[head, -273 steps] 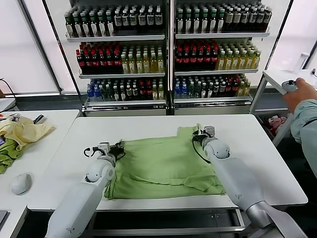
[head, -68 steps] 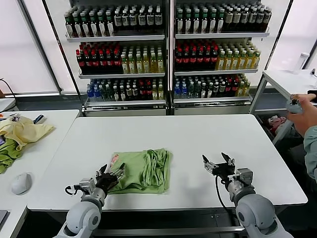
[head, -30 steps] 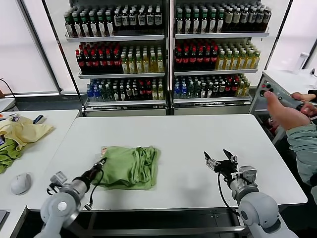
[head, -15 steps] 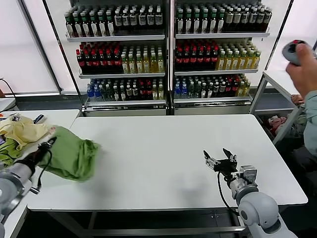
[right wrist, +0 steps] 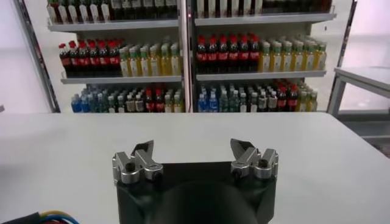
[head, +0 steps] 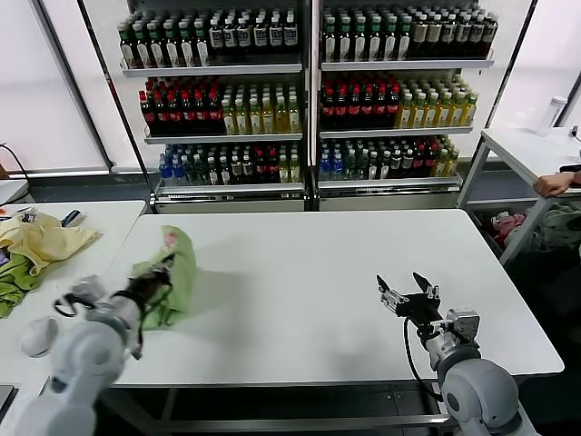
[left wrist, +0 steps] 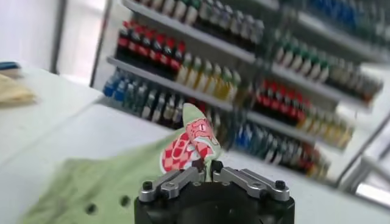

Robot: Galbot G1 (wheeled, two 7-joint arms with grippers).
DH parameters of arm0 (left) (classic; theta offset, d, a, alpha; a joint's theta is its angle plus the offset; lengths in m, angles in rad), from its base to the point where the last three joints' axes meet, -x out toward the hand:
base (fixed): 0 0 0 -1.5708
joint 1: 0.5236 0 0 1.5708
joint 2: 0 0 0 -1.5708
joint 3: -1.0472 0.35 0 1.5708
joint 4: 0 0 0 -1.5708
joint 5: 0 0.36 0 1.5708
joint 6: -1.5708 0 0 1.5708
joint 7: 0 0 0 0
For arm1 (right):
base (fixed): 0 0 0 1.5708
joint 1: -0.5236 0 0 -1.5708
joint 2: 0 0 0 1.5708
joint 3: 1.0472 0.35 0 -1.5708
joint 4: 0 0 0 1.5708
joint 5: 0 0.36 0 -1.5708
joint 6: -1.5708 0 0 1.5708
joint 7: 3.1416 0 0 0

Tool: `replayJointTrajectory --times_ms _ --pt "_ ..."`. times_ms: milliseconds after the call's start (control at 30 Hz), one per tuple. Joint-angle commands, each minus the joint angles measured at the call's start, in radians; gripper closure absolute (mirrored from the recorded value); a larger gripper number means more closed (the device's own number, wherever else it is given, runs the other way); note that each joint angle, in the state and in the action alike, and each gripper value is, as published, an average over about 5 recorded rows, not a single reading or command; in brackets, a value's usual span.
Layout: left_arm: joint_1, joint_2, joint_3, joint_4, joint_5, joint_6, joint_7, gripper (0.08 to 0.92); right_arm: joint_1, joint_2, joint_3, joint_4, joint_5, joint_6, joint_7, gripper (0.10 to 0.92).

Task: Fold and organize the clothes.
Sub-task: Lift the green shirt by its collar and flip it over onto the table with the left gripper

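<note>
Step in hand: judged to be carrying the bunched shirt [head: 169,275] back from the table's left edge toward the middle.
Advice: lower the bundle flat before letting go, so the folds do not spill open; keep it off the table edge [head: 109,272].
Left gripper [head: 156,280]: pressed together, pinching a fold of the shirt; the wrist view shows the red-and-white logo [left wrist: 190,146] standing just above the jaws.
Shirt position: bunched and draped around the left gripper, at the white table's left edge, partly raised, lower folds seemingly on the top.
Yellow cloth [head: 41,239]: lies on the neighbouring table, well apart.
Right gripper [head: 408,297]: spread wide, holding nothing, waiting above the table's right front, well apart from the shirt.
</note>
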State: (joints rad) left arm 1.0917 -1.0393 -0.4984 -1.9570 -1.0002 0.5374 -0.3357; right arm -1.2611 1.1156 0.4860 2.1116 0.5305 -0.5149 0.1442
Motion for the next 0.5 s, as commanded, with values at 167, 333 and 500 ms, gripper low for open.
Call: replayJointTrajectory --times_ms 167,333,500 --pt "-0.184 -0.263 0.541 0.144 0.554 0.022 -0.019 0.889 -0.047 0.003 0.056 0.036 0.004 0.006 -0.004 0.203" --pt "-0.223 -0.313 0.557 0.198 0.544 0.004 -0.025 0.883 -0.047 0.001 0.060 0.038 0.004 0.008 -0.005 0.203" --pt "-0.201 -0.318 0.571 0.165 0.538 -0.103 -0.003 0.796 -0.032 0.002 0.045 0.029 0.001 0.010 -0.005 0.203"
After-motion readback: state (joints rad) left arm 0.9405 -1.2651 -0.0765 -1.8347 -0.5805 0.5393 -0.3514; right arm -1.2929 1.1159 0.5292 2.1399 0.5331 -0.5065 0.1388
